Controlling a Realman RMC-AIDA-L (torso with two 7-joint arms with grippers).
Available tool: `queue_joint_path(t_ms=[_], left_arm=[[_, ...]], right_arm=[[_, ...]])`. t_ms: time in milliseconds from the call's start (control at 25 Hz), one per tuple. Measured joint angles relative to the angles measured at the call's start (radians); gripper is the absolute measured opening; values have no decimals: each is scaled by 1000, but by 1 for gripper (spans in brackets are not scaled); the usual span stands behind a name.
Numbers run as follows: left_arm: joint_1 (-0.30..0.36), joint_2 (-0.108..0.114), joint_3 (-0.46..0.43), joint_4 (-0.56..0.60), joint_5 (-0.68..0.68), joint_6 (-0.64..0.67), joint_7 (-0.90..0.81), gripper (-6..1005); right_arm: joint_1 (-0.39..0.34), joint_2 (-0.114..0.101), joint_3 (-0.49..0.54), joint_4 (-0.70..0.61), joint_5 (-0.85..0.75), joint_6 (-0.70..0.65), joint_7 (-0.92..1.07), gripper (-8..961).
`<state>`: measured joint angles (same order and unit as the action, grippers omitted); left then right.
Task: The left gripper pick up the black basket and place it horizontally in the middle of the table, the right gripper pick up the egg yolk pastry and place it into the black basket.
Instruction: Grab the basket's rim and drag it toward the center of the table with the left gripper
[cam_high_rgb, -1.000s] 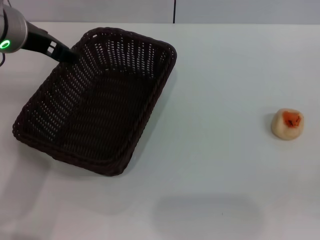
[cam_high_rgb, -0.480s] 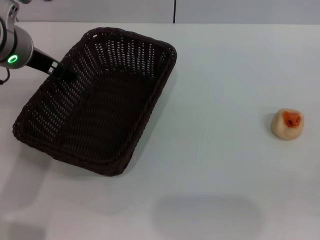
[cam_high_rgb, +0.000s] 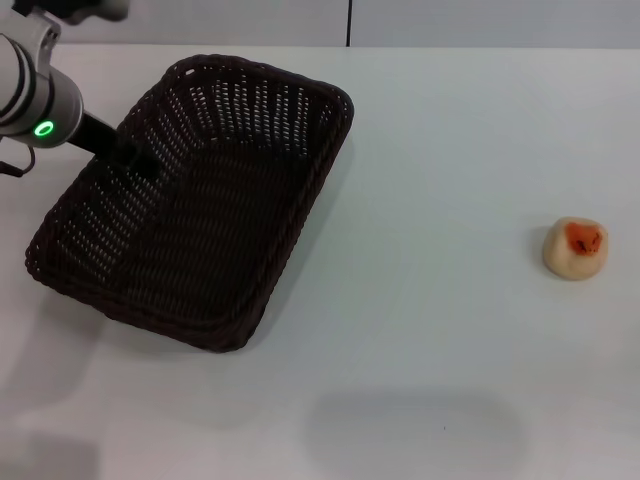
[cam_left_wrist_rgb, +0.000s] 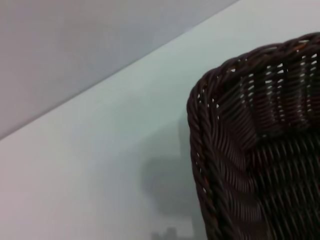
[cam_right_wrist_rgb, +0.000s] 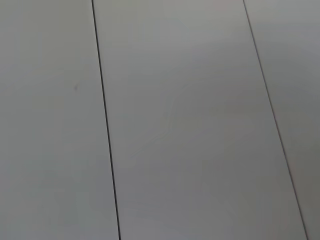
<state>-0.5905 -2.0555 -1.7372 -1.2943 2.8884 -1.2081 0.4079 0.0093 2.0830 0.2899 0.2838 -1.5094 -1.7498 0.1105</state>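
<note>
The black basket (cam_high_rgb: 262, 98) lies at an angle on the left part of the white table (cam_high_rgb: 440, 180), and it holds nothing. My left gripper (cam_high_rgb: 135, 160) is at the basket's left long rim, dark against the dark wicker. The left wrist view shows one corner of the basket (cam_left_wrist_rgb: 250, 150) close up, with none of that arm's fingers in the picture. The egg yolk pastry (cam_high_rgb: 575, 247) sits alone on the table at the far right. My right gripper is out of view; its wrist view shows only a grey panelled wall.
The left arm (cam_high_rgb: 40, 100), with its green light ring, reaches in from the upper left. The table's far edge meets a grey wall (cam_high_rgb: 480, 20). A faint shadow lies on the table near the front (cam_high_rgb: 410, 430).
The left gripper has come down lower at the basket's left rim. The basket and the pastry have not moved.
</note>
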Motion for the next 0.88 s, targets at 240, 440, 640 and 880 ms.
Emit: queue_joint_path(t_ms=[240, 440, 640, 880], left_arm=[[-30, 0, 14, 44, 1, -22, 15, 726], [-27, 0, 67, 8, 2, -38, 40, 721], [-32, 0, 82, 2, 1, -41, 55, 581], [-34, -3, 82, -11, 1, -41, 117, 407]], right_arm=[[0, 0, 0, 0, 0, -1, 0, 808], [1, -1, 0, 0, 0, -4, 0, 808], [1, -1, 0, -1, 0, -6, 0, 808], [1, -1, 0, -2, 0, -9, 0, 808]])
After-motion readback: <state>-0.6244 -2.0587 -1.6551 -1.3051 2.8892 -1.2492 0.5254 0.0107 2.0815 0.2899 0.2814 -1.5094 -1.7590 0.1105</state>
